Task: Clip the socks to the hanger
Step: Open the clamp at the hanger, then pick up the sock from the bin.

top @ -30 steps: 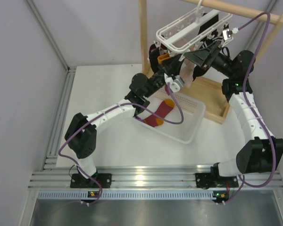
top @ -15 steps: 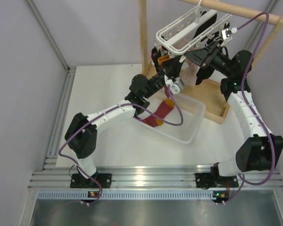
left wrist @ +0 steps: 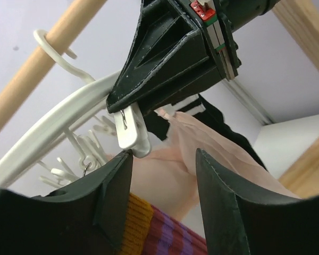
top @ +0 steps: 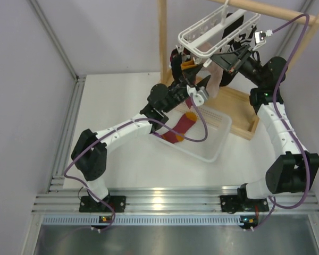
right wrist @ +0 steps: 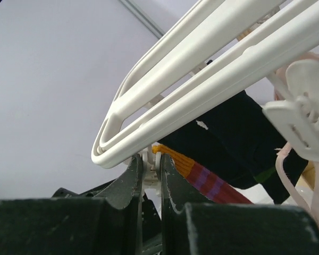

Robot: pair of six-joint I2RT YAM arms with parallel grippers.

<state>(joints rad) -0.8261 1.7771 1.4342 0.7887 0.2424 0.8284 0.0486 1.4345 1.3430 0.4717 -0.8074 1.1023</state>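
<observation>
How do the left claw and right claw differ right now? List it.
The left claw stands open, fingers wide apart; the right claw is shut. The left claw has the striped sock in its gap, unclamped; the right claw pinches a white peg. Both are up beneath the hanger.

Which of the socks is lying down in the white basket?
The maroon sock with orange patches, alone in the basket. The others are up by the hanger: a striped sock and dark socks.
</observation>
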